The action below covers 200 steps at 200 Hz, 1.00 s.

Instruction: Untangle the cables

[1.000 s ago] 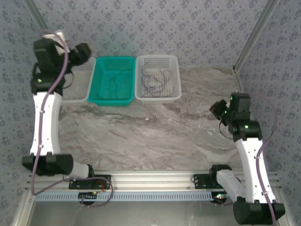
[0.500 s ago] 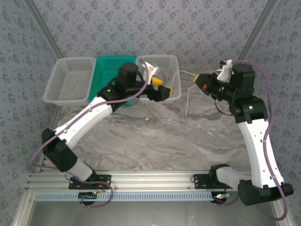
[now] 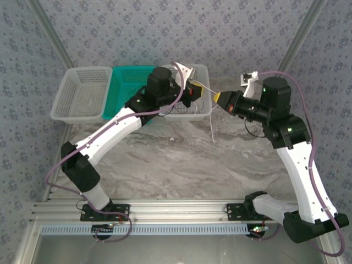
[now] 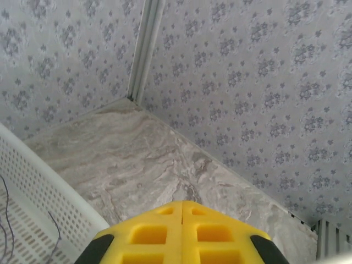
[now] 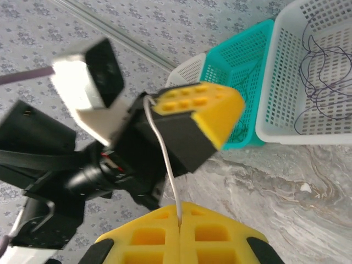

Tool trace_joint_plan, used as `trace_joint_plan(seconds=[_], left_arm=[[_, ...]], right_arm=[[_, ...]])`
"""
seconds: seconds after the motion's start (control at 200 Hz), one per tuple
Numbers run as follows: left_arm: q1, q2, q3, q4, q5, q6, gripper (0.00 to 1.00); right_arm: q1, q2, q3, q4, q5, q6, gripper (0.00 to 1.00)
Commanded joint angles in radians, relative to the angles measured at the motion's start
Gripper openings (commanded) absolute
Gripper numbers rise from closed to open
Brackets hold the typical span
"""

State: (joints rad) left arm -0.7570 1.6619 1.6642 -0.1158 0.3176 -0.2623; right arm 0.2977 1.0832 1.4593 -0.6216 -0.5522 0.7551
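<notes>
**Pinching the white cable (image 5: pixel 165 154) beside the white basket (image 5: pixel 286 126)**

Right gripper (image 5: pixel 180 215): the yellow fingers are pressed together, with the white cable nipped in the seam between them. The gripper hangs in the air just off the white basket's right wall, above the table (image 3: pixel 181 159).

From that pinch the cable rises in a curve to the left gripper (image 5: pixel 201 110), which is over the white basket's right edge. A further length droops to the table in front of the basket's right corner.

Left gripper: the fingers are closed flat against each other. The cable meets the back of those fingers, but I cannot tell whether it is caught between them.

Containers:
- The white basket holds a loose tangle of dark cables (image 5: pixel 322 82) on its floor.
- The teal basket (image 5: pixel 242 60) touches the white basket's left wall and holds thin strands (image 5: pixel 242 129) of unclear colour.
- The pale basket (image 3: pixel 82 93) stands one place further left of the white basket. Its contents are not discernible.
</notes>
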Motion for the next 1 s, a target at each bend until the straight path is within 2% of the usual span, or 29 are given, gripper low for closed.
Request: trace_joint_plan(seconds=[0.0,0.04,0.125,0.16,0.29,0.38,0.535,0.61,0.805,0.994], left_arm=[[0.027,-0.067,0.033,-0.026,-0.029,0.018,0.00],[0.050,-0.083,0.022,-0.025,-0.038,0.009,0.00],[0.120,-0.119,0.012,-0.023,-0.038,-0.013,0.00],[0.154,-0.134,0.016,-0.033,-0.037,-0.008,0.00],[0.297,-0.179,0.061,-0.144,-0.085,0.055,0.00],[0.431,-0.214,0.056,-0.183,-0.114,0.074,0.00],[0.625,-0.226,0.063,-0.266,-0.229,0.182,0.00],[0.699,-0.232,0.023,-0.245,-0.294,0.216,0.00],[0.887,-0.179,-0.046,-0.174,-0.381,0.174,0.00],[1.001,0.022,0.040,-0.220,-0.391,0.118,0.00]], right_arm=[[0.010,-0.018,-0.037,0.011,0.021,-0.035,0.07],[0.013,-0.019,-0.044,0.015,0.024,-0.038,0.16],[0.017,-0.027,-0.054,0.016,0.046,-0.036,0.42],[0.020,-0.034,-0.056,0.016,0.078,-0.031,0.50],[0.022,-0.080,-0.096,0.059,0.193,-0.033,0.68],[0.020,-0.125,-0.140,0.078,0.268,-0.028,0.75],[0.015,-0.166,-0.205,0.078,0.333,-0.030,0.76],[0.014,-0.163,-0.216,0.057,0.351,-0.030,0.76],[0.010,-0.140,-0.214,-0.007,0.385,-0.030,0.76],[0.003,-0.105,-0.192,-0.043,0.413,-0.012,0.76]])
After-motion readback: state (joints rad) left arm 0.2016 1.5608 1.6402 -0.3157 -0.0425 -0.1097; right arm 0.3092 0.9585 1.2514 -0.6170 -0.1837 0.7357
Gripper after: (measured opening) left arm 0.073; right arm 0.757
